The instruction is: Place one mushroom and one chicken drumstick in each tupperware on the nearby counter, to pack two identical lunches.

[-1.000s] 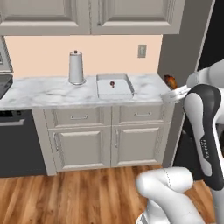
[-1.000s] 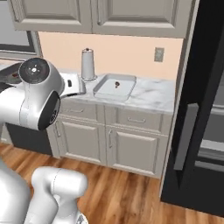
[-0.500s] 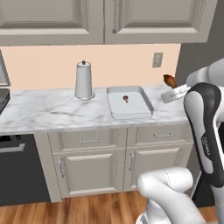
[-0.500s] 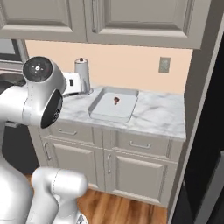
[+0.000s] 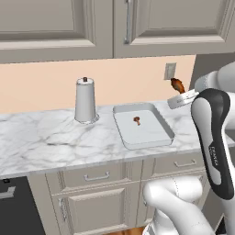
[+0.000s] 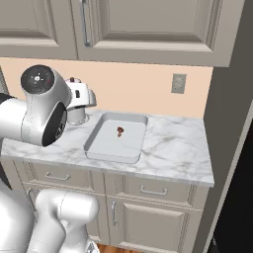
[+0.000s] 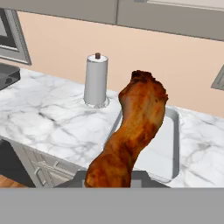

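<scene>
My gripper (image 5: 180,95) is shut on a browned chicken drumstick (image 5: 177,85), held up in the air just right of the tupperware (image 5: 152,142) and above the counter (image 5: 46,142). In the hand view the drumstick (image 7: 131,135) rises from the bottom middle and hides the fingertips. Behind it lies the tupperware (image 7: 175,146), a shallow grey tray. One tiny mushroom (image 5: 137,120) lies inside the tray near its far end. From the right side the mushroom (image 6: 120,131) shows in the tupperware (image 6: 111,156), with my hand left of it.
A tall grey cylinder with a brown knob (image 5: 86,101) stands left of the tray by the wall. A wall outlet (image 5: 170,70) sits above the counter's right end. Upper cabinets (image 6: 138,24) hang overhead. A dark tall panel (image 6: 232,148) bounds the right.
The whole picture has shifted and grown: the base has driven closer to the counter and the tray. The drumstick stays in my shut gripper.
</scene>
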You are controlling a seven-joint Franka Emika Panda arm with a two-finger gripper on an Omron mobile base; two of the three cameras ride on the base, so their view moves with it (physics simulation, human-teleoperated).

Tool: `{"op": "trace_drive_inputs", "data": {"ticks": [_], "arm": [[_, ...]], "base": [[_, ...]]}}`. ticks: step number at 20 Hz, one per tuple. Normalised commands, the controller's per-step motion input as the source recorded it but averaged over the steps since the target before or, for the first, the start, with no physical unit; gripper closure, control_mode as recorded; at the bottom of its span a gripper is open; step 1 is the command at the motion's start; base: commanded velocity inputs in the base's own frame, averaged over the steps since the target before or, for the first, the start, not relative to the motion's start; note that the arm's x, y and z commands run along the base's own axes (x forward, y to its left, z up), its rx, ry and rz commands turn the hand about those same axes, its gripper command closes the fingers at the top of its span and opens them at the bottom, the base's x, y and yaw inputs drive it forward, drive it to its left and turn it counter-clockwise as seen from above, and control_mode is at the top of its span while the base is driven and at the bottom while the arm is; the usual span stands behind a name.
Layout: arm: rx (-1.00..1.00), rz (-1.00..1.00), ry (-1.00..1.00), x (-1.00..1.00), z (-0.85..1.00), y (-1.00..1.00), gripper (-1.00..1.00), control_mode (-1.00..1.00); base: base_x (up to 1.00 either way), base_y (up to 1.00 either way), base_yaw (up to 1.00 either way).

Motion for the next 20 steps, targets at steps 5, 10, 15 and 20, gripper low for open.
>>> {"op": "trace_drive_inputs", "data": {"ticks": [5,10,15,20], "arm": [[0.0,0.0,0.0,0.0,0.0,0.0,1.0,1.0],[0.0,-0.01,0.02,0.0,-0.04,0.0,1.0,-1.0],[0.0,-0.04,0.09,-0.3,-0.51,0.0,1.0,-1.0],[-0.01,-0.04,0.11,-0.04,-0.76,0.0,1.0,-1.0]], "base": [[0.93,0.0,-0.18],[0.22,0.0,-0.06],[0.0,0.0,0.0],[0.0,0.0,0.0]]}}
